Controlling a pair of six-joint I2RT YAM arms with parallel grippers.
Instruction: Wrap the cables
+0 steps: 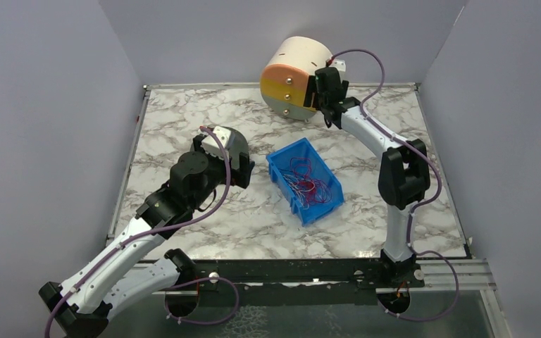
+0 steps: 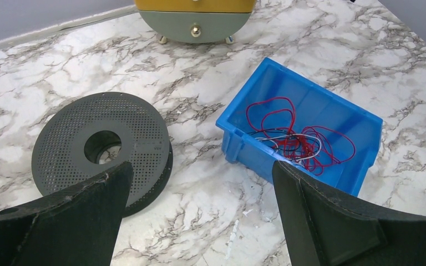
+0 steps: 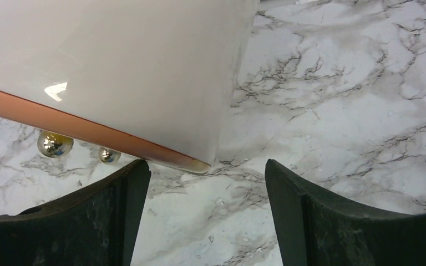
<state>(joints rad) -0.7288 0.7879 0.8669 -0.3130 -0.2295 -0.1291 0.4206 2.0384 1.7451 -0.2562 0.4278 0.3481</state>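
The cables [image 1: 308, 184] are a loose tangle of thin red, white and dark wires lying in a blue bin [image 1: 287, 148] at mid table. The left wrist view shows them [image 2: 294, 138] inside the bin [image 2: 244, 147], ahead and to the right of my fingers. My left gripper [image 1: 245, 169] is open and empty, left of the bin, over bare marble [image 2: 199, 177]. A dark grey perforated spool [image 2: 102, 147] lies flat ahead on its left. My right gripper [image 1: 329, 111] is open and empty at the back, close to a round cabinet, above the table [image 3: 205, 172].
The round cream cabinet [image 1: 292, 77] with orange, yellow and grey drawer fronts stands at the back centre; its side [image 3: 116, 66] and brass knobs [image 3: 54, 143] show in the right wrist view. Lilac walls enclose the marble table [image 1: 183, 127] on three sides.
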